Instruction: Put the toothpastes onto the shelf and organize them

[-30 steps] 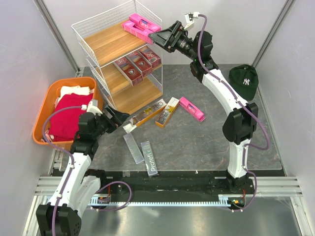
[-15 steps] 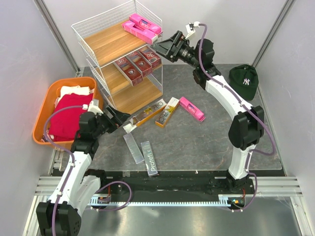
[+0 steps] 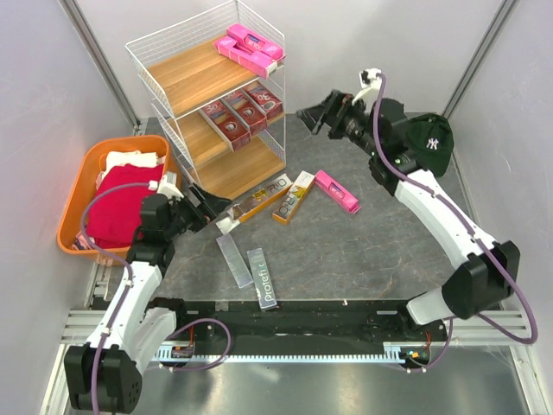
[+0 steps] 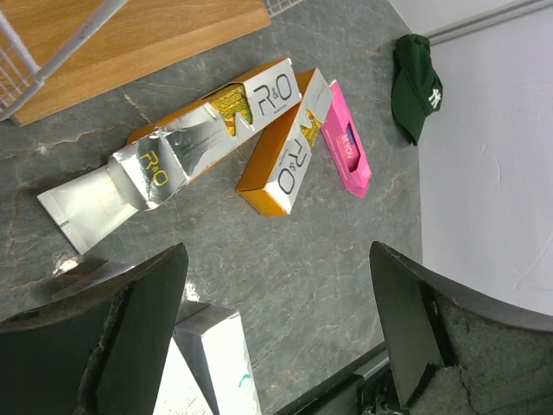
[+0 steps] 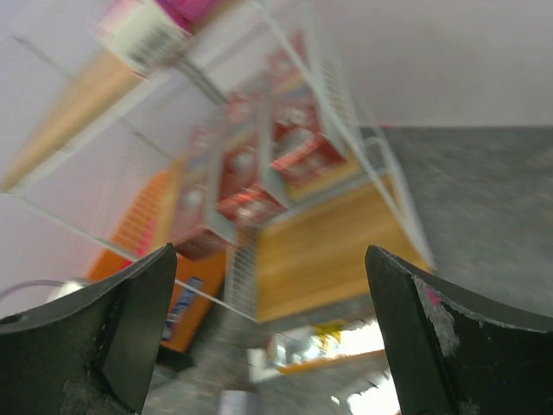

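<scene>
The worktop point(image 3: 371, 251) is a dark grey slab veined like marble. A plain pale left wall point(image 3: 43, 95), back wall point(image 3: 389, 43) and right wall point(image 3: 518, 173) close it in, with a grey metal post point(image 3: 99, 60) at the back-left corner. Aluminium rails point(image 3: 484, 324) and a brushed steel sheet point(image 3: 302, 389) run along the near edge. The light is soft and even.

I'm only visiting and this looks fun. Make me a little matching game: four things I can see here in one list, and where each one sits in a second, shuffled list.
Things:
1. pink toothpaste stack
2. dark red toothpastes
3. green cap
4. red cloth

Places:
A. in the orange basket
B. top board of the shelf
C. on the table, near the right wall
D. middle board of the shelf

Pairs: 1-B, 2-D, 3-C, 4-A
</scene>
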Robot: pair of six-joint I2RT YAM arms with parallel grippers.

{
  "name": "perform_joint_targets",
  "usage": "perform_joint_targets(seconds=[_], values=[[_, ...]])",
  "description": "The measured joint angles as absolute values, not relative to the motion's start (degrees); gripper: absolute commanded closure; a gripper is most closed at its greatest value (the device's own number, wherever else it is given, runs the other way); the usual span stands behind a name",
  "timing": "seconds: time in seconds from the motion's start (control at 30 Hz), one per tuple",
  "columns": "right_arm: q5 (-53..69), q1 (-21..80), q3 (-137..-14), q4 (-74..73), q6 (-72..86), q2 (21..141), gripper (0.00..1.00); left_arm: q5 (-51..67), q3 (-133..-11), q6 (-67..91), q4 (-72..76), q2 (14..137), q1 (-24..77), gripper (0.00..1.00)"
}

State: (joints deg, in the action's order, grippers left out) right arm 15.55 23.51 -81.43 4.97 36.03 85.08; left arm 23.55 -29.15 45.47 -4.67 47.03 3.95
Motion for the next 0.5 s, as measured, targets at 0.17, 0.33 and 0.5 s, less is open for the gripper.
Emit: perform_joint_targets(seconds=[0.17, 0.33, 0.5], values=[[2.33, 23.51, -69.49, 1.37, 29.02, 80.51, 0.02, 24.62, -29.15, 45.47, -2.5, 49.43, 5.06, 0.07], [-8.14, 23.16, -61.28, -2.96, 25.5, 82.89, 0.02, 24.51, -29.36, 45.47, -0.01, 53.28, 9.76, 0.08], [-10.96, 20.97, -61.41, -5.34, 24.62, 90.21, 0.02, 24.12, -31.0, 45.5, 1.8, 58.3, 16.64, 0.08]])
